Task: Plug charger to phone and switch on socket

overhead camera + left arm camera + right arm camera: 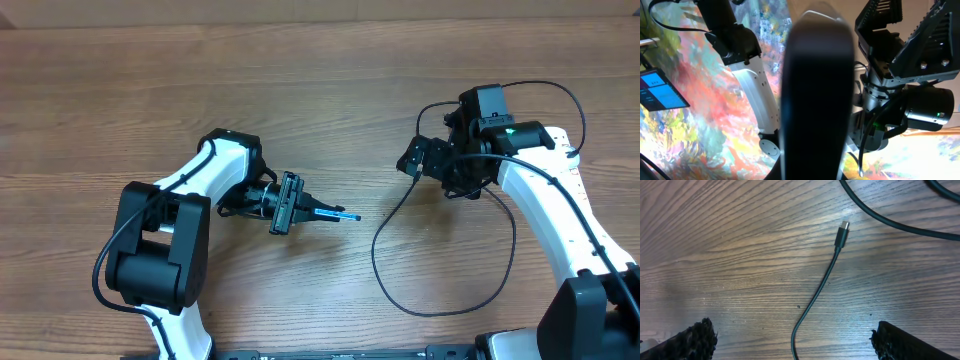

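Observation:
My left gripper [312, 209] is shut on the phone [340, 214], holding it edge-on above the table with a sliver of blue screen showing. In the left wrist view the phone [815, 100] fills the centre as a dark slab. The charger cable [376, 250] lies in a loop on the table below the right arm. My right gripper [416, 158] is open and empty above the cable's upper end. In the right wrist view the cable [815, 297] runs between the wide-open fingers [792, 335], and its connector tip [842, 231] lies flat on the wood ahead. The socket is out of view.
The table [200, 90] is brown wood. A thicker black robot cable [875, 215] crosses the top of the right wrist view. The right arm [900, 100] shows just behind the phone in the left wrist view, and a small screen [662, 90] stands far left.

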Controlling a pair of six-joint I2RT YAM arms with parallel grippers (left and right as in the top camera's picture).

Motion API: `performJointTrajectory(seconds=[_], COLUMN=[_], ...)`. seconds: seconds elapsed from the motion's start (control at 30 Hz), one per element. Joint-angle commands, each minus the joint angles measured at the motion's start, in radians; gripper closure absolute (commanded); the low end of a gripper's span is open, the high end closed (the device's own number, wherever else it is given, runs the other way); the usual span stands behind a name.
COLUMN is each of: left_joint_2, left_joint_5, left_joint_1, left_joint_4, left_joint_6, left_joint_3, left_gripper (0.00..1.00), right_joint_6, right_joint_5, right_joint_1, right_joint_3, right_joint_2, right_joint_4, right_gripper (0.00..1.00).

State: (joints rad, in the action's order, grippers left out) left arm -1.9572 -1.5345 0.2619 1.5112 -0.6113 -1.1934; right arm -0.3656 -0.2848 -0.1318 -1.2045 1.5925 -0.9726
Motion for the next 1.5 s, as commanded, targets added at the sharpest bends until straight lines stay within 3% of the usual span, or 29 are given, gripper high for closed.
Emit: performJointTrajectory(seconds=[0.0,0.3,0.43,0.53,0.73,0.97,1.07,1.27,1.47], left_joint_2=[0.027,0.027,0.027,0.027,0.027,0.027,0.027,0.027,0.027], left_joint_5=[-0.044,-0.034,-0.003,0.109,0.528,0.635,0.58,0.174,0.157], left_joint_1=[0.008,0.013,0.013,0.013,0.013,0.011,0.011,0.008,-0.011], left_joint_4=[0.006,0.003,-0.076,-0.198,-0.346,-0.505,-0.581,-0.748,-0.847], left_joint_6=[0.007,0.009,0.012,-0.016,-0.017,-0.012,0.01,0.023,0.045], left_joint_3=[-0.004,-0.004,-0.004,-0.004,-0.004,-0.004,-0.004,-0.004,-0.004], left_gripper=[0.96,0.96,0.96,0.95,0.96,0.96,0.96,0.96,0.96], right_joint_6=[0.004,0.004,0.004,0.004,0.004,0.004,0.004,0.004,-0.016], right_joint_5=[-0.005,-0.005,-0.005,-0.005,-0.005,-0.005,-0.005,-0.005,-0.015], right_joint_1=[0.0,0.0,0.0,0.0,0.0,0.0,0.0,0.0,0.0], right_joint_3=[-0.019,-0.019,-0.019,-0.019,-0.019,-0.019,-0.019,-0.019,-0.019], right_joint_2=[-0.014,-0.014,-0.014,-0.014,-0.014,-0.014,-0.014,-0.014,-0.014], right_joint_4=[0.002,0.002,0.002,0.002,0.002,0.003,0.003,0.003,0.104], right_gripper=[0.0,0.0,0.0,0.0,0.0,0.0,0.0,0.0,0.0])
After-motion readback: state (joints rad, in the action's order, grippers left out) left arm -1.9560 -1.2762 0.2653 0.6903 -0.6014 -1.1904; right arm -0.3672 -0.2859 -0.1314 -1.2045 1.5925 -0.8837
